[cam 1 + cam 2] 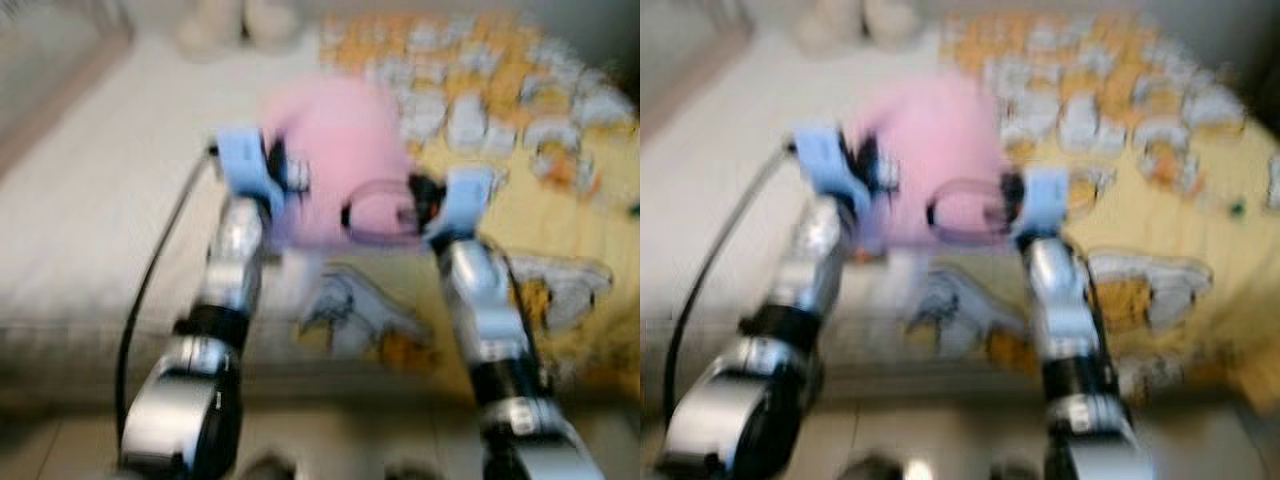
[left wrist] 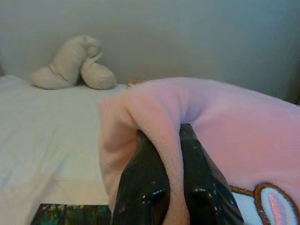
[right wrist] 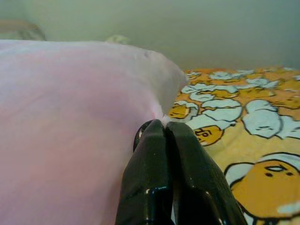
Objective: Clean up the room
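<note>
A bed [image 1: 90, 230] with a white sheet runs from its near edge to a pale wall, a yellow cartoon-print blanket [image 1: 560, 210] covering its right side. Both arms reach over the near edge. The left hand [image 2: 161, 187] is clamped on a fold of a pink pillow [image 1: 335, 160], and the right hand [image 3: 164, 154] is pinched on its other edge — the pillow sits between them, mid-bed. It is soft, fleecy pink. Cream pillows [image 2: 75, 63] lie at the far edge.
</note>
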Controlling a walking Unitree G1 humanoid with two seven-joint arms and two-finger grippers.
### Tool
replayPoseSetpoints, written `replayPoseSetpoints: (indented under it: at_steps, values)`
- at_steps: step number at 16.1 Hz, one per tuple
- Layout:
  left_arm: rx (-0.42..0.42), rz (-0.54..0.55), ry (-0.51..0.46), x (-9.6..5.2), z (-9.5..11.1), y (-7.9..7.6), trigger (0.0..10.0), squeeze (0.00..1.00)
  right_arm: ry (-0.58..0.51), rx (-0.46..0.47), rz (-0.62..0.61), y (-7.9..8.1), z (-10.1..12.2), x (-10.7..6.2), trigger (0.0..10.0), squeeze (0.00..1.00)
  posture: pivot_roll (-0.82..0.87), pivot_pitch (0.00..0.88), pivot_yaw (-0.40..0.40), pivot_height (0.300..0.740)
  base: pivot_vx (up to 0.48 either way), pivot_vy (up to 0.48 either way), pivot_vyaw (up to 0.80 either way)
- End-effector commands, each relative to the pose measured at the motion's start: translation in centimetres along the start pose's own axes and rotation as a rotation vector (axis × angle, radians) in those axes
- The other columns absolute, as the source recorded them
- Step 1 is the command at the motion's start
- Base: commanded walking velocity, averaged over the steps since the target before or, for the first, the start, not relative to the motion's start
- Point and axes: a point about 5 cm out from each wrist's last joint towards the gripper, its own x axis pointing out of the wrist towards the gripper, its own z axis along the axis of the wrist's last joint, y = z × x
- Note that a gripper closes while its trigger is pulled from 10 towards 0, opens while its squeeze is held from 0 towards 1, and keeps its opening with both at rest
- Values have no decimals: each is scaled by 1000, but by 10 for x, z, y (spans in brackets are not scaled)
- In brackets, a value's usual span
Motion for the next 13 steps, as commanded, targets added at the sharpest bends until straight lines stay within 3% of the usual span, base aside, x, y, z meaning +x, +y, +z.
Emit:
replayPoseSetpoints:
  at_steps: [1, 13]
  values:
    - [20, 53, -32, 2, 9, 14, 10000, 0, -27, 14, -1, 3, 5, 3, 10000, 0, -132, 0, 58, 740, 0, 480, 0]
    - [48, 56, -35, 4, 11, 11, 10000, 0, -8, 14, 45, 5, 1, 8, 10000, 0, -122, 0, 59, 740, 0, 480, 0]
